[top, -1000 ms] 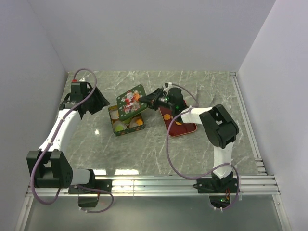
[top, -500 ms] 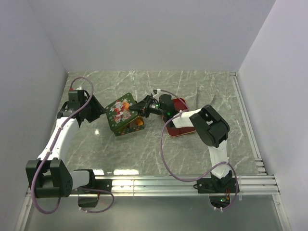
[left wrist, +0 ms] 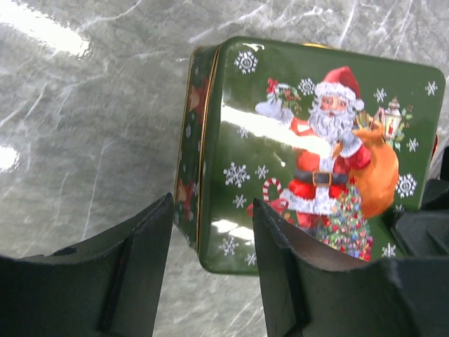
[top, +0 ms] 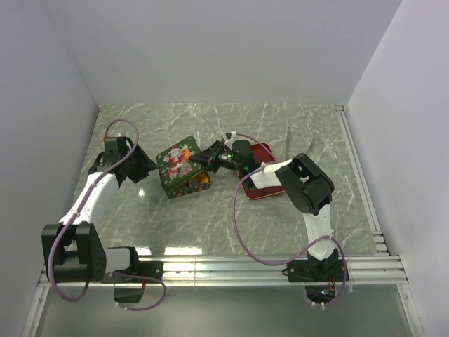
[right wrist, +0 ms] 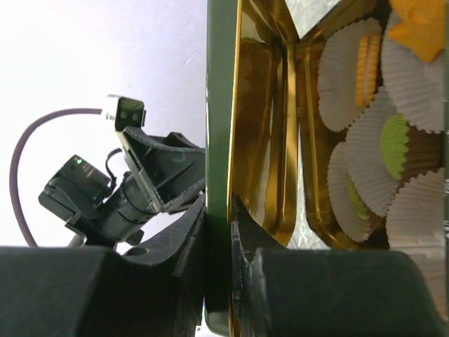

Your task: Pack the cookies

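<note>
The green Santa lid (top: 177, 163) lies tilted over the gold tin (top: 188, 185), its right side raised. My right gripper (top: 204, 157) is shut on the lid's right edge (right wrist: 219, 105). The right wrist view looks under the lid into the tin (right wrist: 309, 175). There the cookies sit in white paper cups: a straight-sided, ridged orange one (right wrist: 365, 60), an irregular orange one (right wrist: 421, 28) and two green ones (right wrist: 394, 137). My left gripper (top: 137, 169) is open and empty, just left of the lid (left wrist: 316, 154), with its fingers (left wrist: 133, 274) low near the lid's corner.
A red tray (top: 265, 150) lies to the right of the tin, mostly hidden under my right arm. One orange cookie (top: 202, 180) shows at the tin's uncovered front right corner. White walls close in the marble table on the left, back and right.
My right gripper has carried the lid left and down, from tilted behind the tin to over it. My left gripper has moved down and slightly toward the near side.
</note>
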